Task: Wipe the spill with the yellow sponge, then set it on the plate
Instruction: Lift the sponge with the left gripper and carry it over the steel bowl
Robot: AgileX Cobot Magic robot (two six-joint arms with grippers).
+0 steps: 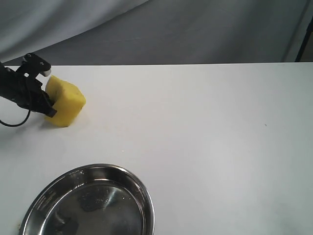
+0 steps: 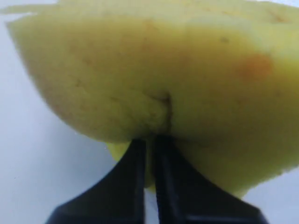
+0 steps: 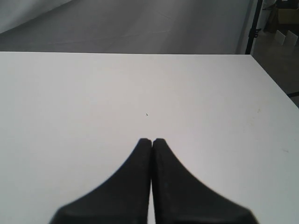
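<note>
Yellow sponge (image 1: 65,100) sits at the far left of the white surface (image 1: 205,137), well apart from the plate (image 1: 143,192). It is pinched at its left side by the left fingers (image 1: 49,109). The left wrist view shows these black fingers (image 2: 133,186) almost together, biting into a crease in the foam. An orange-amber blot (image 2: 256,66) marks the sponge face turned to that camera. Whether the block's lower corner touches the surface or hangs just above it cannot be told.

The surface is plain matte white, with a tiny dark speck (image 1: 266,125) toward its right side. Behind its far edge hangs a grey draped cloth (image 1: 195,34), and a black stand (image 1: 306,36) rises at the far right. The right wrist view shows bare floor and a pale box beyond that stand, too blurred to read.

The right fingers (image 3: 135,186) are closed tip to tip, holding nothing, well above bare surface.

The plate, shiny steel, is cut off by the lower edge of the exterior view. The left arm (image 1: 14,85) is cut off at the left edge, a thin black cable (image 1: 14,123) looping beneath it. The sponge fills most of the left wrist view, hiding what lies beneath and beyond it.
</note>
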